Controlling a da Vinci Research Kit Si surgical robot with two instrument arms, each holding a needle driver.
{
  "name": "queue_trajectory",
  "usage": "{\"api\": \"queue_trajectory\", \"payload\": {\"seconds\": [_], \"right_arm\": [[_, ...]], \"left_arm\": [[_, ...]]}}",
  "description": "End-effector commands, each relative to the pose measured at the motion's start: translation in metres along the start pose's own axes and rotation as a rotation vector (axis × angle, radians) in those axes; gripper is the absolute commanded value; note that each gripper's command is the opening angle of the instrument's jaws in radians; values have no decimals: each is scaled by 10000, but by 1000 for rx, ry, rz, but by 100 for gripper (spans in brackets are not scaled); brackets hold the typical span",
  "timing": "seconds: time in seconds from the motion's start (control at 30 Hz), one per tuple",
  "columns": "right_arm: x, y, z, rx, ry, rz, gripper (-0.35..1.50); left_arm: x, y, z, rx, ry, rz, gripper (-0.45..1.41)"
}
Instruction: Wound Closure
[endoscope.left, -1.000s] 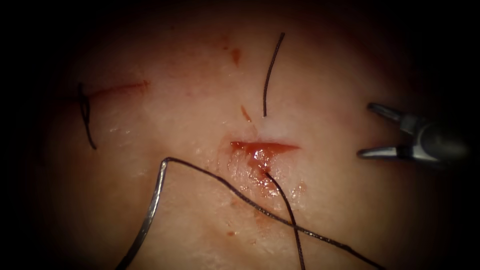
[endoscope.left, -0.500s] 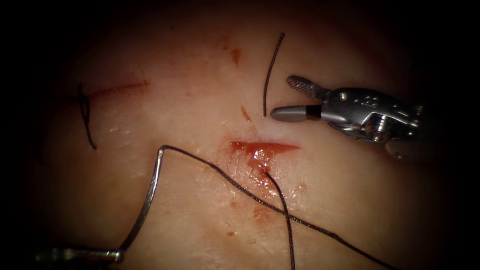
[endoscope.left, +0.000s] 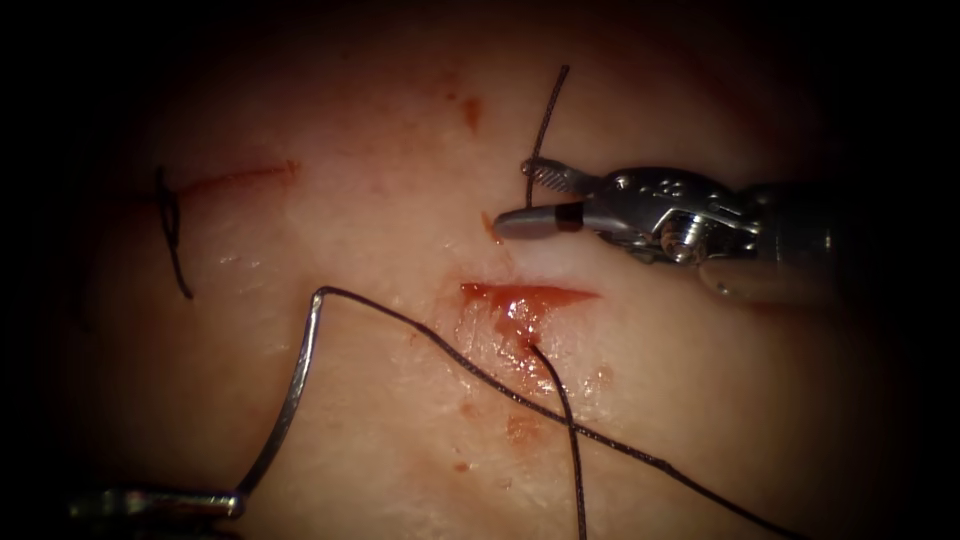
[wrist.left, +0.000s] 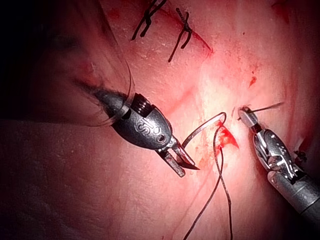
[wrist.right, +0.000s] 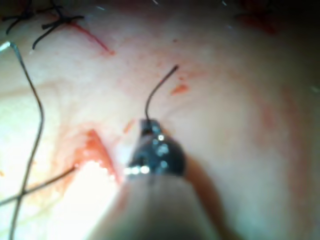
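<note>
1. Endoscope view: the right tool (endoscope.left: 525, 197) enters from the frame's right, above the cut (endoscope.left: 528, 296) in the tissue (endoscope.left: 380, 220). Its jaws are parted, one on each side of the short thread end (endoscope.left: 545, 120) that stands above the cut; whether they touch it cannot be told.
2. Endoscope view: the left tool (endoscope.left: 232, 503) sits at the lower left, clenched on the needle (endoscope.left: 295, 400) near its lower end. The needle curves upward, left of the cut and clear of the tissue.
3. Endoscope view: the thread (endoscope.left: 480, 385) runs from the needle's upper end toward the lower right. A second strand leaves the cut and crosses it. Red fluid (endoscope.left: 520, 305) fills the cut. A knotted stitch (endoscope.left: 170, 225) lies at the far left.
4. Left wrist view: the left tool (wrist.left: 184, 164) grips the needle (wrist.left: 202, 129) near one end.
5. Right wrist view: the right tool (wrist.right: 149, 125) meets the thread end (wrist.right: 157, 90); its grip cannot be judged.
</note>
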Motion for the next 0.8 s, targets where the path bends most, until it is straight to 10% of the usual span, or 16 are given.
{"api": "queue_trajectory", "payload": {"seconds": [0.03,0.8], "right_arm": [[0,-2,7,1,-1,-1,-35],[64,5,-23,-80,83,-20,-35]], "left_arm": [[-7,5,6,-1,1,-2,-45],[1,7,12,-4,3,-7,-45]]}}
